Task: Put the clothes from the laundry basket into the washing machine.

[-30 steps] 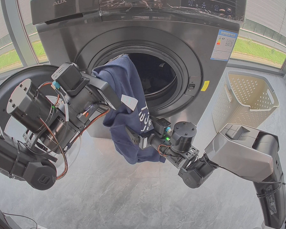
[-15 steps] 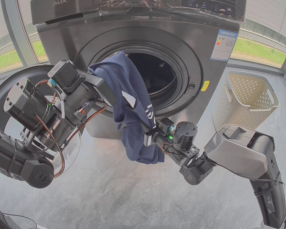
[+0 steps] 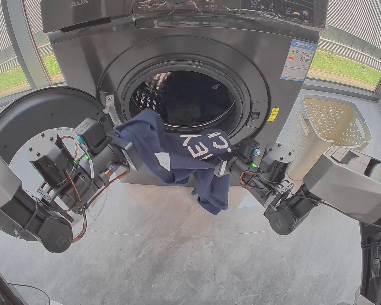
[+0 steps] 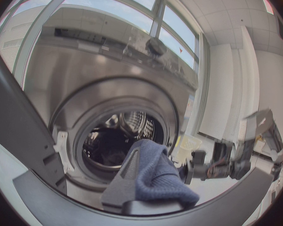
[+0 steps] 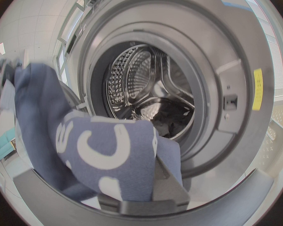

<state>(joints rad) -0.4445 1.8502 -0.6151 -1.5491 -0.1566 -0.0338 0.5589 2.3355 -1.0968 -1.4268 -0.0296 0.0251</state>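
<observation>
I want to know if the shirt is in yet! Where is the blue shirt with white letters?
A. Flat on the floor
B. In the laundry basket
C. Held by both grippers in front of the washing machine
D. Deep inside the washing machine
C: the blue shirt hangs between the left gripper and the right gripper, just outside the washing machine's round opening.

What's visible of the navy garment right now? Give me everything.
The navy garment is dark blue knit-looking cloth with large white block letters and a small white label. It is strung between the left gripper and the right gripper, each shut on one end, sagging between them. A loose fold hangs down below the right gripper. It sits outside, in front of the lower rim of the washing machine door opening; none of it is in the drum.
</observation>
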